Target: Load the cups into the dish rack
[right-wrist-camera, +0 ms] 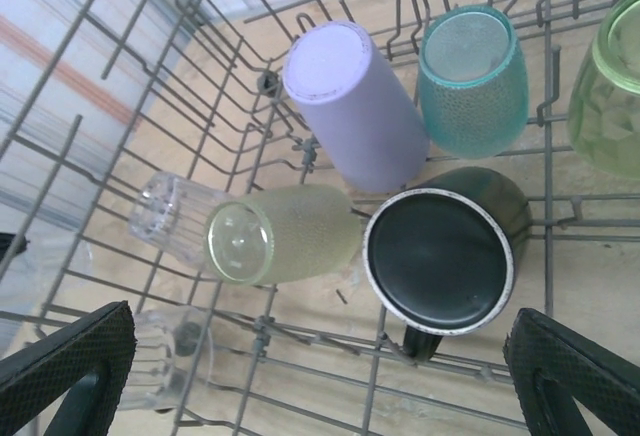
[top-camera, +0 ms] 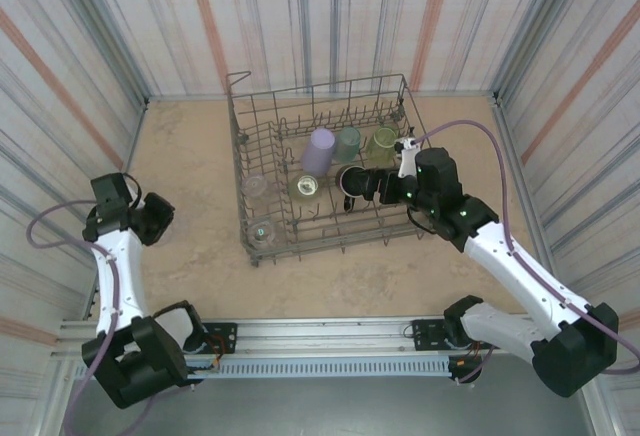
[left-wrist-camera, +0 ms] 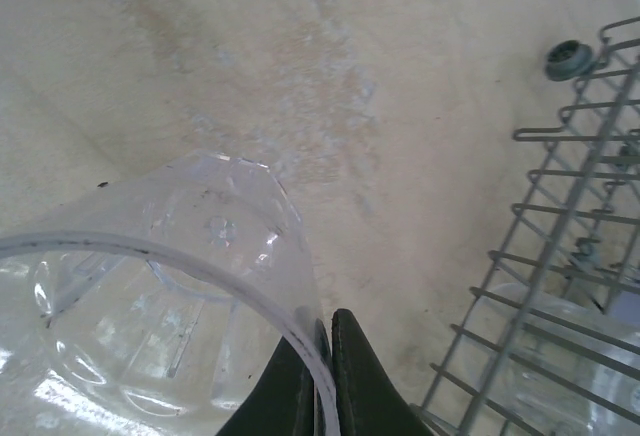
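Note:
My left gripper (left-wrist-camera: 328,321) is shut on the rim of a clear cup (left-wrist-camera: 150,286), left of the dish rack (left-wrist-camera: 560,246) and above the table. Seen from the top, this gripper (top-camera: 155,218) sits well left of the grey wire dish rack (top-camera: 390,91). My right gripper (top-camera: 365,184) hangs open over the rack, its fingers near the dark cup (right-wrist-camera: 440,256) with nothing between them. In the rack lie a lavender cup (right-wrist-camera: 350,106), a teal cup (right-wrist-camera: 472,81), two yellow-green cups (right-wrist-camera: 285,236) (right-wrist-camera: 610,96) and two clear cups (right-wrist-camera: 165,206) (right-wrist-camera: 170,356).
Striped walls (top-camera: 60,76) close in the sandy table (top-camera: 190,156) on three sides. Bare tabletop stretches between the rack and the left arm. A metal rail (top-camera: 320,336) with both arm bases runs along the near edge.

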`<state>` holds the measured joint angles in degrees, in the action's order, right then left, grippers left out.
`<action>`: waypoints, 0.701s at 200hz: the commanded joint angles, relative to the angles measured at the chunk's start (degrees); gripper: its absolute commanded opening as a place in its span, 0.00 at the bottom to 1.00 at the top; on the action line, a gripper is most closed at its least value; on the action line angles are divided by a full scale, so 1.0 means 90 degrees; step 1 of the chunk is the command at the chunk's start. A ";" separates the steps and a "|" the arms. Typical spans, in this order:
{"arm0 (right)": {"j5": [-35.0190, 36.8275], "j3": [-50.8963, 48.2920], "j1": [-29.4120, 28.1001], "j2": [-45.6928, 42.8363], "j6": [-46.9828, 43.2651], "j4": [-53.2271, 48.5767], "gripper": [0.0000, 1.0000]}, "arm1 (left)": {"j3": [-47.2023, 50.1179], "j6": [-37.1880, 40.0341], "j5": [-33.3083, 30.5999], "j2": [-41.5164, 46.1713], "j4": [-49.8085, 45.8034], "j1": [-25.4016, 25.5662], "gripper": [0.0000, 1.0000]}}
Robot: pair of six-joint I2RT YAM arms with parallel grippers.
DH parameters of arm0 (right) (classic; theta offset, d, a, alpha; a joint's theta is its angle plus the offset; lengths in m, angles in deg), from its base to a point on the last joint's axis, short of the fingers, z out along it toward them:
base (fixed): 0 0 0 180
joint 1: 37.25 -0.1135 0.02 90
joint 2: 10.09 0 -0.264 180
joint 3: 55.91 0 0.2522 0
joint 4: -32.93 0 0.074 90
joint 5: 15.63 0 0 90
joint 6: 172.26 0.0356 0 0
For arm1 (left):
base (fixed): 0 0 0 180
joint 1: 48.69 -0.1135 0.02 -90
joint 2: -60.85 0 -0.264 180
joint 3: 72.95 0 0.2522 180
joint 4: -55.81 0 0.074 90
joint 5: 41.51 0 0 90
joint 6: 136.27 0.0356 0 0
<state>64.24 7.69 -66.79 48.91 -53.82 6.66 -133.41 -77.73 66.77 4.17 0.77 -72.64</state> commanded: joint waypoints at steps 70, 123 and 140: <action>0.0212 0.0961 -0.0645 0.0898 0.0677 -0.0361 0.99 | -0.0476 -0.0068 0.1783 -0.0073 0.1132 -0.0054 0.00; 0.0354 0.1653 -0.1041 0.1527 0.0755 -0.0539 0.99 | -0.0534 -0.0854 0.2318 -0.0134 0.2306 -0.0085 0.00; 0.0321 0.1779 -0.1070 0.1633 0.0799 -0.0506 0.99 | -0.0544 -0.1200 0.2571 -0.0212 0.2757 -0.0086 0.00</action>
<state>65.83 21.02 -75.92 62.31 -48.16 3.53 -136.12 -83.41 84.63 2.75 16.96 -72.86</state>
